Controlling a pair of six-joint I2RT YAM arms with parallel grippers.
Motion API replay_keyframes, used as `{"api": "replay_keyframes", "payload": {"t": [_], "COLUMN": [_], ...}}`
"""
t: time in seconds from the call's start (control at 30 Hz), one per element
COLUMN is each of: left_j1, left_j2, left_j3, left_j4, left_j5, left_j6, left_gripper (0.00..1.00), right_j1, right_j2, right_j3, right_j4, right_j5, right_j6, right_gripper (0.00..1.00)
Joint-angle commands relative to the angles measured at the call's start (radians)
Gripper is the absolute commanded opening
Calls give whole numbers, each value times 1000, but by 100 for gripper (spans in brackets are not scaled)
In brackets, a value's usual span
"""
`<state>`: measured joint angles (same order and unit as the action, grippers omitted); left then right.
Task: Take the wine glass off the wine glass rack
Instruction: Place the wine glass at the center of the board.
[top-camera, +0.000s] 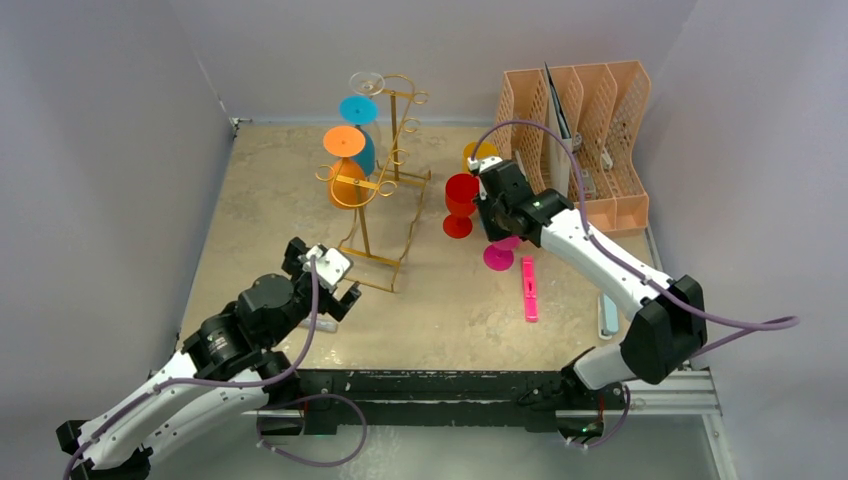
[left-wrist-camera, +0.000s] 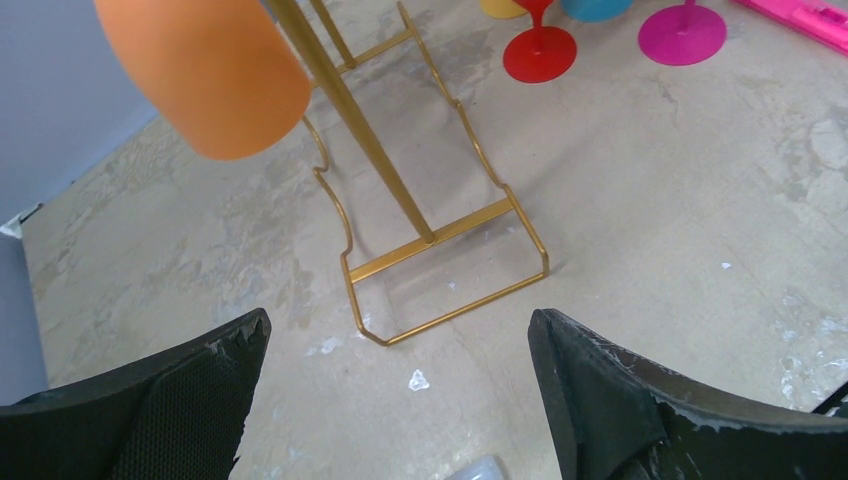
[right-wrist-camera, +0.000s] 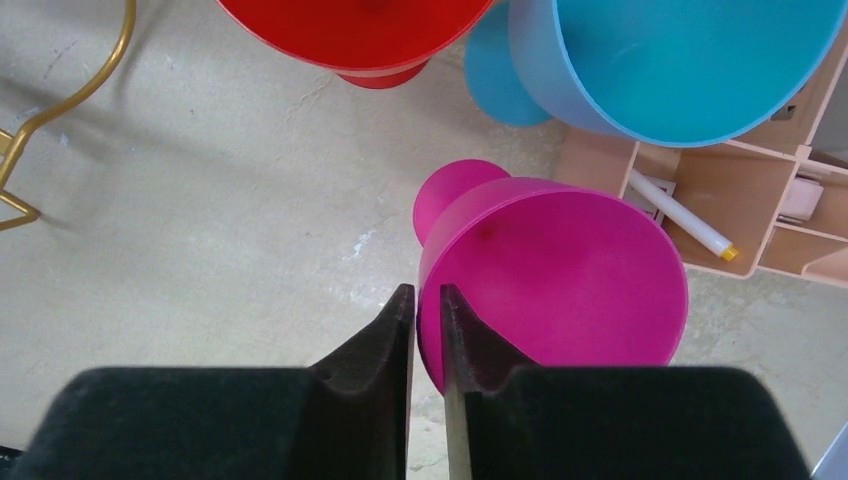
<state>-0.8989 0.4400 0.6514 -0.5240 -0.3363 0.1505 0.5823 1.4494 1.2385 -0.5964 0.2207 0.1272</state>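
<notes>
The gold wire wine glass rack (top-camera: 385, 190) stands mid-table; its base shows in the left wrist view (left-wrist-camera: 440, 260). An orange glass (top-camera: 345, 170), a blue glass (top-camera: 360, 125) and a clear glass (top-camera: 367, 82) hang on it upside down. My right gripper (top-camera: 497, 228) is opening around the rim of a pink wine glass (right-wrist-camera: 560, 270), one finger (right-wrist-camera: 470, 340) inside the bowl and one outside; its foot (top-camera: 498, 257) is by the table right of the rack. My left gripper (left-wrist-camera: 400, 330) is open and empty, raised in front of the rack base, with the orange glass (left-wrist-camera: 210, 70) above it.
A red glass (top-camera: 460, 200) and a yellow glass (top-camera: 480, 153) stand right of the rack; another blue glass (right-wrist-camera: 680, 60) stands beside the pink one. A peach organiser (top-camera: 590, 130) sits back right. A pink bar (top-camera: 528, 288) lies in front of the right arm.
</notes>
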Motion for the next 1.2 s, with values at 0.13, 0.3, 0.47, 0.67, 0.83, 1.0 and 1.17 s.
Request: {"api": "replay_keyframes", "payload": {"t": [0.13, 0.3, 0.47, 0.67, 0.83, 1.0, 1.17], "left_j1": [2, 2, 2, 1, 1, 3, 2], "left_j2": [12, 27, 83, 144, 287, 382, 474], "left_j3": [64, 114, 190, 313, 501, 718, 922], "left_j4": [-17, -90, -194, -272, -382, -504, -601], "left_j5": [-142, -267, -261, -204, -125, -144, -173], "left_j6": [-129, -287, -380, -407, -414, -451, -449], "left_gripper": [100, 100, 100, 100, 100, 100, 100], "right_j1": [3, 3, 2, 3, 2, 3, 2], "right_j2": [-53, -113, -185, -296, -365, -377, -400], "right_j3": [70, 77, 83, 22, -35, -44, -73], "right_j4": [-38, -44, -87, -93, -48, -67, -34], "right_j5": [-12, -49, -71, -136, -253, -294, -298], "right_j6": [49, 65, 131, 259, 374, 391, 410], "right_gripper": [32, 44, 51, 52, 52, 52, 52]}}
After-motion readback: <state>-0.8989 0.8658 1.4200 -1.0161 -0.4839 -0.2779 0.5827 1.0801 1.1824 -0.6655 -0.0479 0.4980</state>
